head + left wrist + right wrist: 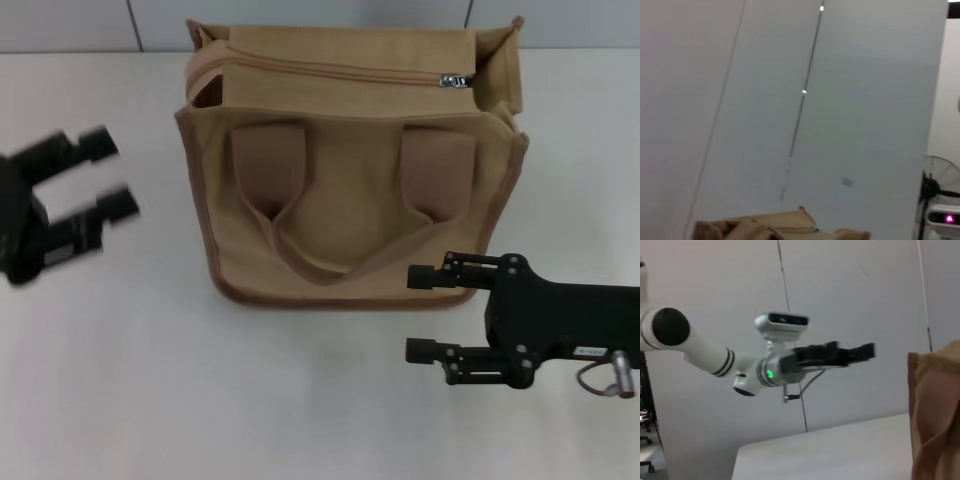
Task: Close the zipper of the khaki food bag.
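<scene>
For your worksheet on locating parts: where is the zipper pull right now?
In the head view, the pull sits at the right end of the zipper, atop the bag, far from both grippers.

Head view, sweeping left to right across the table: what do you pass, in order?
left gripper, open, off to the bag's left → khaki food bag, standing mid-table → zipper pull near the bag's right end → right gripper, open, at the bag's near right corner.

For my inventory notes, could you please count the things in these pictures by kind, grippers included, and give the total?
Khaki food bag: 1
Strap handles: 2
Zipper with silver pull tab: 1
Grippers: 2, left gripper and right gripper, both open and apart from the bag
White table: 1
Total: 7
</scene>
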`<state>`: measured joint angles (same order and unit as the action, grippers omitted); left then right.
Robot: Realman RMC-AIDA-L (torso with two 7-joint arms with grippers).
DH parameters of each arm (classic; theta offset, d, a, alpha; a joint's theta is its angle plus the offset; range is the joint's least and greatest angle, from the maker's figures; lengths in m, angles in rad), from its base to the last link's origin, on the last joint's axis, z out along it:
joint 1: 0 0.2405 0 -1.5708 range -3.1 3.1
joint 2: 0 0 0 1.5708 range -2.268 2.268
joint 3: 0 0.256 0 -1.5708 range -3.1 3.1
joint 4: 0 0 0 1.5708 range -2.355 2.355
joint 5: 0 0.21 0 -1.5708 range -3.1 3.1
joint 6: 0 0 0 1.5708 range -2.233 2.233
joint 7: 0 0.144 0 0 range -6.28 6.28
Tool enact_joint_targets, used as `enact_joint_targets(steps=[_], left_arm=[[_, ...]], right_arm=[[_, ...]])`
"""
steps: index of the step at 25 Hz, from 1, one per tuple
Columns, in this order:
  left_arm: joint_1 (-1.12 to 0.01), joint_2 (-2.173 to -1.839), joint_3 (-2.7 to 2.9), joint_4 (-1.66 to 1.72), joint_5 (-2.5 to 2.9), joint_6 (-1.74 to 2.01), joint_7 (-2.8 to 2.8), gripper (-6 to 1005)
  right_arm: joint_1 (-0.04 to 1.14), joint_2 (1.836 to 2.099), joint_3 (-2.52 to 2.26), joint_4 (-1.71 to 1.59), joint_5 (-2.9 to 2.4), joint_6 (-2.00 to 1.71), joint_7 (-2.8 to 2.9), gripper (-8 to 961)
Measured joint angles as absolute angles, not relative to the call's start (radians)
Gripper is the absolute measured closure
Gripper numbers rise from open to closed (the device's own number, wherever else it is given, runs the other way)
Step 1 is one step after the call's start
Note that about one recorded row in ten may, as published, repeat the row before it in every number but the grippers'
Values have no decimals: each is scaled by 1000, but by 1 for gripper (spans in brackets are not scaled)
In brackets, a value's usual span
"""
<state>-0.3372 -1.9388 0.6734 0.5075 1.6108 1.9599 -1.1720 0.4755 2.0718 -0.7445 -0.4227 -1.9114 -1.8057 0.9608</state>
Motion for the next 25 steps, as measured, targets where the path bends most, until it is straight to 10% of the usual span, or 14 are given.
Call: enact_joint_targets(steps=[25], left_arm=[[-368, -2014, 951, 529, 1753, 1838, -1061, 215]], right_arm=[[516, 2080, -781, -362, -1910, -1779, 954, 229]])
